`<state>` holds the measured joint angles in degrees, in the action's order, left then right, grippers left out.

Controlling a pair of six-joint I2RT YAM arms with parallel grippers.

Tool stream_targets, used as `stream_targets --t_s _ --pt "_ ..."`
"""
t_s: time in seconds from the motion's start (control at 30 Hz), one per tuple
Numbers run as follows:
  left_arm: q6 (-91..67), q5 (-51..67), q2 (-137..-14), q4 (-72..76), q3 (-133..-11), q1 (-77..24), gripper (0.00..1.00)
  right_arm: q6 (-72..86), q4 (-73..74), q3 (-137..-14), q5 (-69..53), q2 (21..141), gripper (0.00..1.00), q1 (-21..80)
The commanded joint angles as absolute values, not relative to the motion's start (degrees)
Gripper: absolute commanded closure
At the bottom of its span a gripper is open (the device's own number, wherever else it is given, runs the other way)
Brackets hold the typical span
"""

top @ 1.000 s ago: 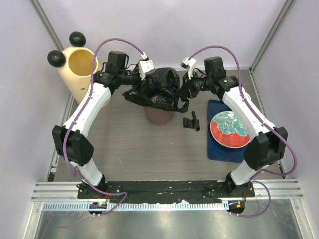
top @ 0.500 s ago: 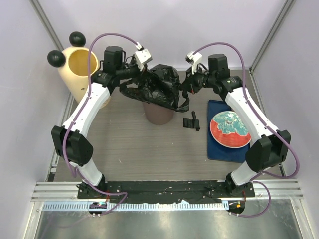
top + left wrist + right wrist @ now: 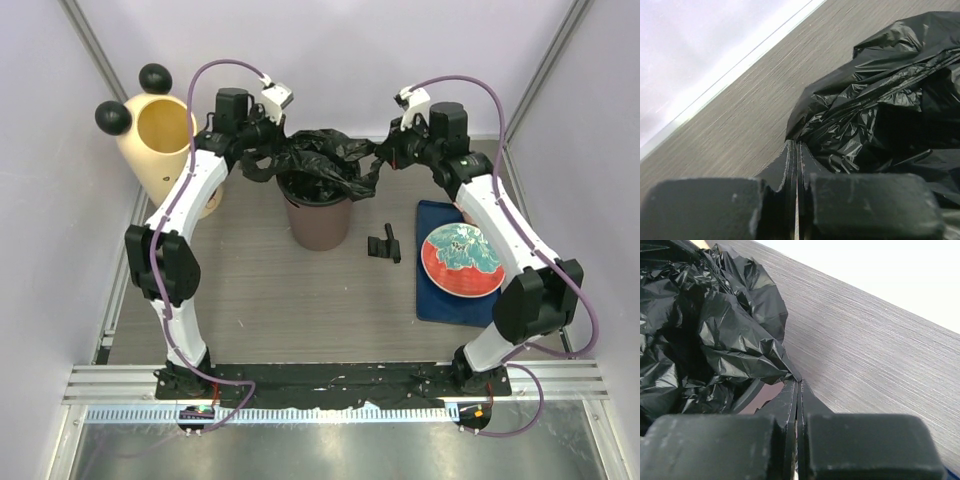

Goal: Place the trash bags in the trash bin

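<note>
Okay, your left gripper [image 3: 794,150] and right gripper [image 3: 796,386] are both clamping the trash bag [image 3: 318,160] over the brown bucket [image 3: 320,225]; next you're probably letting go with the left while the right keeps hold.

Glossy black is shown right across the trash bags [image 3: 318,165], with pale sheen caught on every crinkle. The trash bin [image 3: 142,162] is seen in cream, its inside a mustard yellow, its two ball ears [image 3: 113,117] plain black. A dark brown is picked out on the bucket [image 3: 320,228]. The worktop [image 3: 260,290] is rendered in grey-brown, streaked with fine wood grain. The plate [image 3: 462,262] is painted red, with a mottled teal-and-white patch; the mat [image 3: 436,300] is given in dark blue. Matte black is worn by the left gripper [image 3: 796,150] and the right gripper [image 3: 797,387]. The arms [image 3: 190,195] are finished in white and black, the cables [image 3: 225,72] in purple.
</note>
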<state>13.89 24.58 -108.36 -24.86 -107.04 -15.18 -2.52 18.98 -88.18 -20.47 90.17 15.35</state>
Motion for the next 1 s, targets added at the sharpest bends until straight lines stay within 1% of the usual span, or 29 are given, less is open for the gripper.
stream_targets --t_s 0.0,0.13,0.3,0.37,0.4,0.47,0.5,0.57,0.6,0.7,0.83,0.9,0.97 --pt "10.4 21.1 -111.9 -30.0 -112.8 -14.8 0.97 -0.3 15.4 -88.2 -17.0 93.8 0.99 15.3" --pt "9.2 22.6 -113.4 -34.9 -113.4 -14.8 0.94 -2.2 17.4 -86.3 -18.2 95.4 0.99 15.3" --pt "7.3 24.3 -111.1 -32.9 -107.1 -14.3 0.93 -3.5 17.8 -83.1 -19.9 95.5 0.99 15.2" --pt "6.5 25.5 -110.4 -32.7 -106.7 -14.1 0.90 -4.0 18.0 -83.2 -20.4 95.5 0.99 15.4" --pt "6.1 27.0 -110.1 -32.7 -107.0 -13.5 0.85 -4.1 18.2 -83.4 -20.9 95.5 0.99 15.3" --pt "4.8 29.6 -108.7 -32.7 -108.2 -12.4 0.70 -4.1 18.2 -84.3 -22.6 95.2 0.99 15.2" --pt "4.0 32.0 -107.9 -31.3 -108.6 -10.7 0.52 -4.0 18.2 -84.5 -23.0 95.0 0.99 15.2" --pt "2.5 33.5 -104.3 -29.2 -108.5 -8.3 0.41 -3.6 18.1 -85.4 -24.7 94.7 0.99 15.2" --pt "3.1 34.4 -102.9 -27.9 -108.2 -7.6 0.32 -3.6 18.2 -85.5 -25.1 94.4 0.99 15.1" --pt "9.5 38.8 -97.8 -28.4 -107.9 -6.2 0.25 -3.0 18.0 -86.0 -26.7 93.5 0.99 15.2" --pt "17.3 49.5 -93.3 -32.6 -106.0 -7.0 0.23 -2.8 18.1 -86.3 -27.1 92.3 0.99 15.1" --pt "25.6 49.0 -92.0 -39.0 -105.2 -10.7 0.23 -3.0 18.4 -86.2 -27.1 91.7 0.99 15.2" --pt "31.2 44.9 -91.0 -40.0 -102.5 -15.3 0.21 -3.0 18.9 -86.1 -27.2 91.1 0.99 15.2"
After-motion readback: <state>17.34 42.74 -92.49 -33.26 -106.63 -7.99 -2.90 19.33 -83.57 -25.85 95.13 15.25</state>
